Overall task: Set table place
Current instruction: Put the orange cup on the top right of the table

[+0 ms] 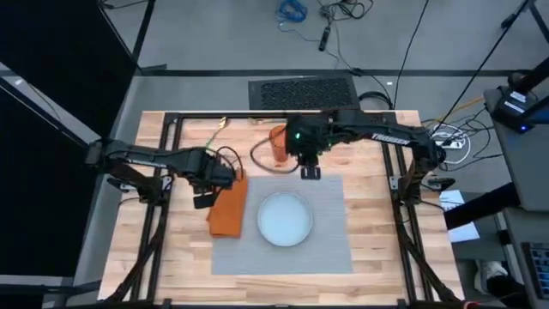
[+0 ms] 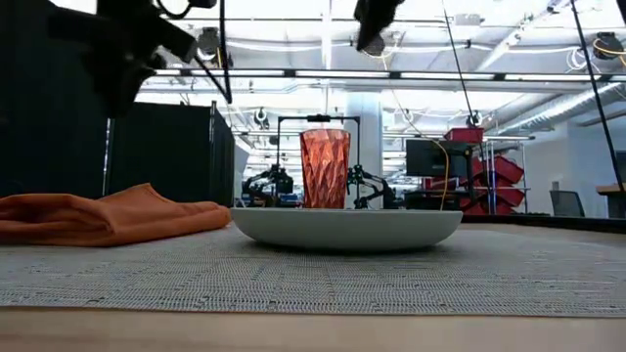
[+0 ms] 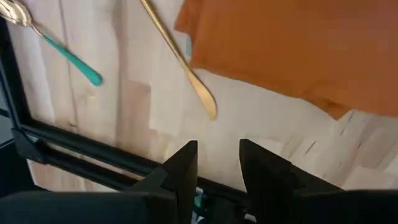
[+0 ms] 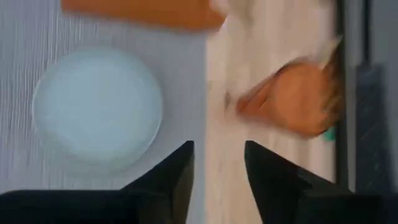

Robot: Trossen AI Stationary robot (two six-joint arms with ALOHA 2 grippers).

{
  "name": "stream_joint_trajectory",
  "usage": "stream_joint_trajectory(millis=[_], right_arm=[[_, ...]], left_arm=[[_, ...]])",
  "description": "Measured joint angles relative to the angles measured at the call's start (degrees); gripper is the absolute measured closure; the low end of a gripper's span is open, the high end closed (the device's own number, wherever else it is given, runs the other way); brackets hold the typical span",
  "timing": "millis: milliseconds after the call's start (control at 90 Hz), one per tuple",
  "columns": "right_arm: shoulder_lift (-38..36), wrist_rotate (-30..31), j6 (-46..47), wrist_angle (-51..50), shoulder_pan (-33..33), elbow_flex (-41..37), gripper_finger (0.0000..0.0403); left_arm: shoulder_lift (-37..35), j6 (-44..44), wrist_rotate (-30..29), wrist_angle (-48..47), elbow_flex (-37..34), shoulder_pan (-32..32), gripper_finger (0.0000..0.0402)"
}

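- The grey woven placemat [image 1: 283,225] lies flat on the near middle of the wooden table [image 1: 377,240].
- A round pale plate [image 1: 285,218] sits on the placemat, slightly far of its centre.
- A folded orange napkin [image 1: 229,206] overlaps the placemat's left edge, partly on bare wood.
- An orange faceted tumbler [image 2: 324,168] stands upright beyond the placemat's far edge.
- The right gripper [image 1: 310,171] hangs over the placemat's far edge, just right of the tumbler; its fingers [image 4: 174,177] are parted and empty.
- The left gripper [image 1: 204,199] hovers beside the napkin's left edge, fingers [image 3: 184,167] slightly apart, holding nothing.
- A gold utensil [image 3: 180,62] and a teal-handled one [image 3: 65,53], perhaps a spoon, lie on the wood.
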Motion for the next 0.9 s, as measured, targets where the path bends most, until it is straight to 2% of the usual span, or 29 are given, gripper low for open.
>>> stream_joint_trajectory(millis=[133, 344, 556, 789, 900], right_arm=[[0.5, -7.3, -0.9, 1.8, -3.5, 0.3, 0.0222], [5.4, -9.4, -1.7, -0.3, -6.6, 0.2, 0.0186], [9.0, -9.8, -5.4, -0.1, -7.6, 0.2, 0.0182], [9.0, -9.8, -7.1, 3.0, -10.0, 0.2, 0.0182], [9.2, -12.4, -7.5, 4.0, -10.9, 0.2, 0.0182]], left_arm=[[-0.6, -3.2, -0.7, 0.7, -0.8, -2.5, 0.0297], [-0.6, -4.9, -1.0, 2.6, -0.8, -6.1, 0.0297], [-0.6, -5.3, -1.4, 4.0, -0.8, -7.9, 0.0297], [-0.6, -6.0, -3.4, 4.1, -0.8, -8.3, 0.0297], [-0.6, -5.9, -3.6, 5.3, -0.8, -8.4, 0.0297]])
